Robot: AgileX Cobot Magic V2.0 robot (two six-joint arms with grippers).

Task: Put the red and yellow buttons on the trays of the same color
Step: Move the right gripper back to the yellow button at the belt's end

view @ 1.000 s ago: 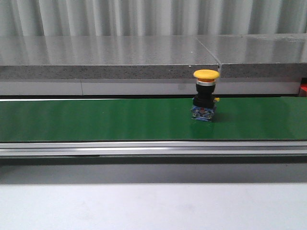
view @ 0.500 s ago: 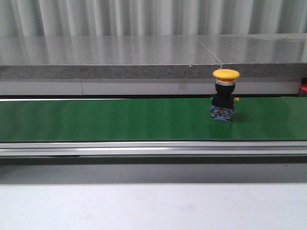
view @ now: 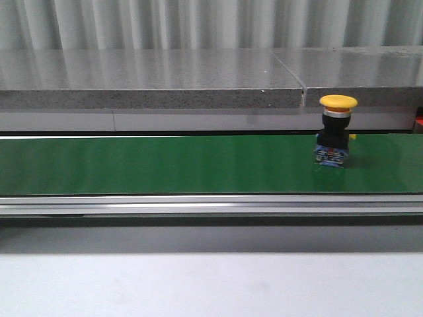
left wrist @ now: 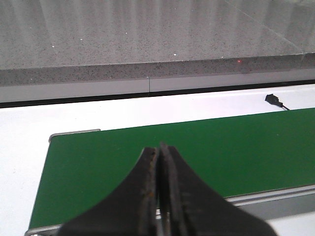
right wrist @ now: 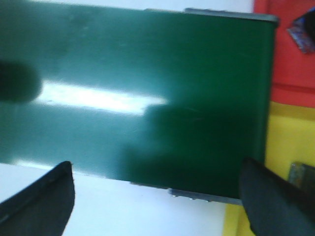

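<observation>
A yellow button [view: 335, 132] with a black body and blue base stands upright on the green belt [view: 165, 165], near its right end. Neither gripper shows in the front view. In the left wrist view my left gripper [left wrist: 158, 150] hangs over one end of the belt [left wrist: 221, 147], shut with nothing between its jaws. My right gripper [right wrist: 156, 169] is wide open above the belt's other end [right wrist: 147, 73], holding nothing. Beyond that end lie a red tray [right wrist: 290, 59] and a yellow tray [right wrist: 290, 137]. No red button is clearly visible.
A grey stone ledge [view: 152, 79] runs behind the belt and a metal rail [view: 198, 205] in front of it. A small bluish object [right wrist: 302, 29] lies on the red tray and a dark object [right wrist: 301, 174] on the yellow tray. A small black sensor [left wrist: 273, 100] sits beside the belt.
The yellow button has travelled to the right along the belt, from about the middle-right to near the right end. It stays upright.
</observation>
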